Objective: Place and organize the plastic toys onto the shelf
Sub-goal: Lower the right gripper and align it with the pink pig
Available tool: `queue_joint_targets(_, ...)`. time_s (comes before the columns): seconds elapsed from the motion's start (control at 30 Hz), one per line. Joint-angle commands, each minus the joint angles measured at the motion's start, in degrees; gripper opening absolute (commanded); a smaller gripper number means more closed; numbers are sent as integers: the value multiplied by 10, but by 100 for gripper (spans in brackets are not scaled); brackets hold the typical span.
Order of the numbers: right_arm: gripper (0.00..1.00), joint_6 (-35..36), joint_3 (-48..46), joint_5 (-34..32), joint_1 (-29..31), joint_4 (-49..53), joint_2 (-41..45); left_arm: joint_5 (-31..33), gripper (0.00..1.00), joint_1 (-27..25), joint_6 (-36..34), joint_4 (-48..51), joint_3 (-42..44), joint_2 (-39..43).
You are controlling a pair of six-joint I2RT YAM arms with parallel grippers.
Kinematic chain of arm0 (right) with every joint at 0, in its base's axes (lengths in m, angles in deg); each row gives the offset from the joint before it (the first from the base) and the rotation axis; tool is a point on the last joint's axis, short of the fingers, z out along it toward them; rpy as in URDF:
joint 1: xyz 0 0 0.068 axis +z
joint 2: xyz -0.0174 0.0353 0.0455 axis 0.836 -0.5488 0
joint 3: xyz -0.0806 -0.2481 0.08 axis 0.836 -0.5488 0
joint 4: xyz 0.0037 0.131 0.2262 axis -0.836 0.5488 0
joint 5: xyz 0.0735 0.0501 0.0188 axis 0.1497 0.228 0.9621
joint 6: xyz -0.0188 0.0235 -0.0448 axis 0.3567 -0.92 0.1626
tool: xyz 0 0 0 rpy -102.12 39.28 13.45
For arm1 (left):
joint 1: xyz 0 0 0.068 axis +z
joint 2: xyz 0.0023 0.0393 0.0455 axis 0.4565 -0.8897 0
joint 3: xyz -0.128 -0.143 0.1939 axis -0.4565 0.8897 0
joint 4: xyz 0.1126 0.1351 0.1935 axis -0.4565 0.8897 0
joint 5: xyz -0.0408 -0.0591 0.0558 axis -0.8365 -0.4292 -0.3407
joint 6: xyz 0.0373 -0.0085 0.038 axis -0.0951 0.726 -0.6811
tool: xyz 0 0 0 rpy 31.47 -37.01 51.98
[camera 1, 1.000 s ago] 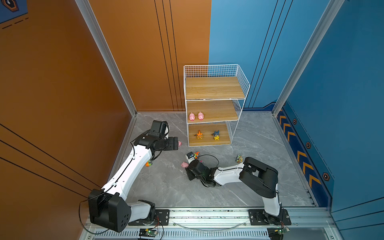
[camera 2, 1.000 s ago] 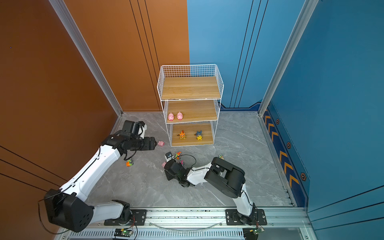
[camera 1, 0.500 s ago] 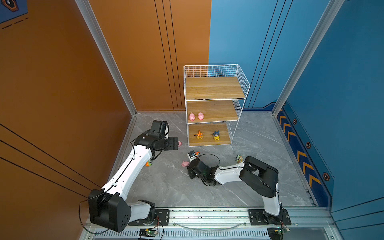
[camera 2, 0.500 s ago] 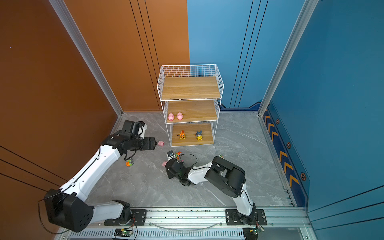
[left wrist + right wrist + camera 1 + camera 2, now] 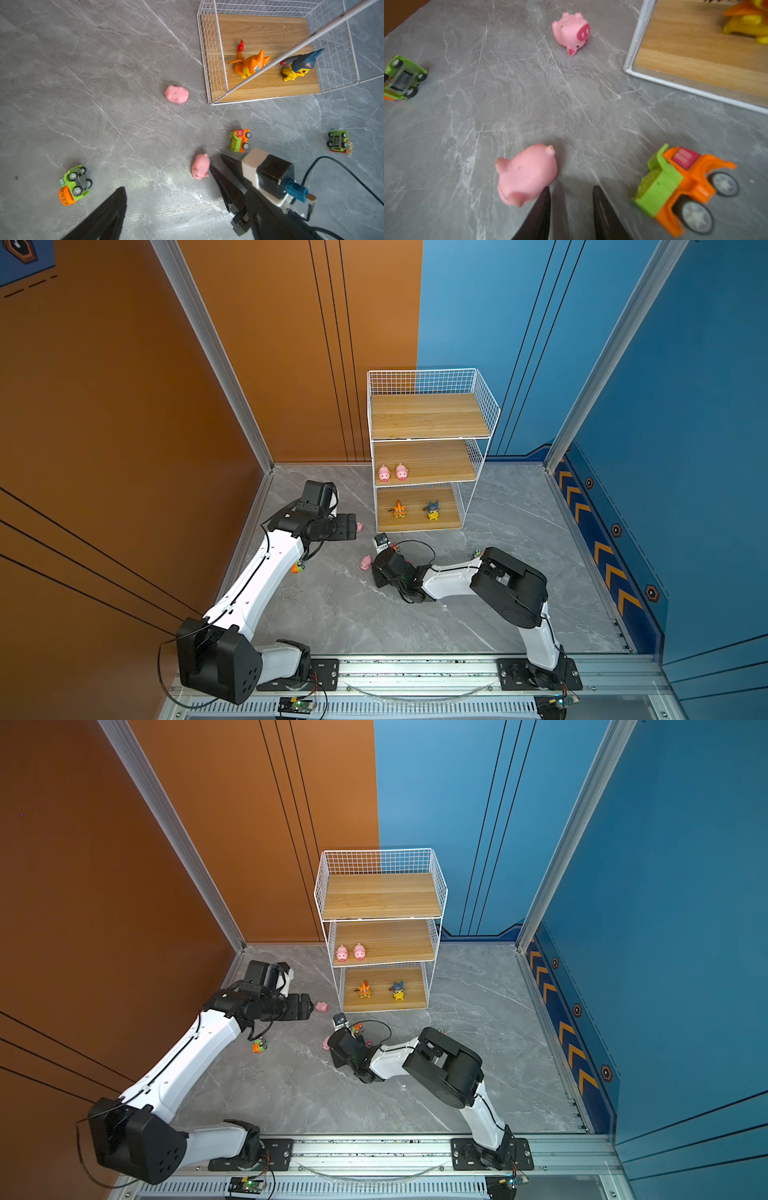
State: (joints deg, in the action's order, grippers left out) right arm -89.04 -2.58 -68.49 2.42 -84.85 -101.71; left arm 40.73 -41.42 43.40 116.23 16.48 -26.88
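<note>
Grey surface (image 5: 508,104): our right hand (image 5: 571,188), parted and empty, rests beside a probably light, slippery pig (image 5: 527,174); pinch its flanks.

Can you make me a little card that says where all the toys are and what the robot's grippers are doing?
Shelf middle board: two pink pigs
Shelf bottom board: orange figure, blue-and-yellow figure
Floor pigs: first pig near the shelf; second pig beside the right gripper
Floor cars: orange-and-green truck; two green cars, undersides showing
Left gripper: open, empty
Right gripper: slightly open, empty
</note>
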Motion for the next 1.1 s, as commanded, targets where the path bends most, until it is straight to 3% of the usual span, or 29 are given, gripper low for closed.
queue_joint_targets(0.0, 36, 20, 19, 0, -7, 50, -28, 0, 90, 2, -10, -7, 8, 3)
queue_joint_targets(0.3, 39, 65, 57, 27, -13, 49, -52, 2, 91, 12, -7, -7, 8, 1)
queue_joint_targets(0.6, 46, 105, 2, 28, -21, 15, 46, 0, 91, 30, -3, -11, 10, 3)
queue_joint_targets(0.83, 49, 96, -35, -4, 0, -10, 111, 1, 91, 41, 4, -18, 14, 7)
queue_joint_targets(1.07, 55, 51, -59, -70, 55, -108, 96, 0, 91, 46, 8, -26, 21, 24)
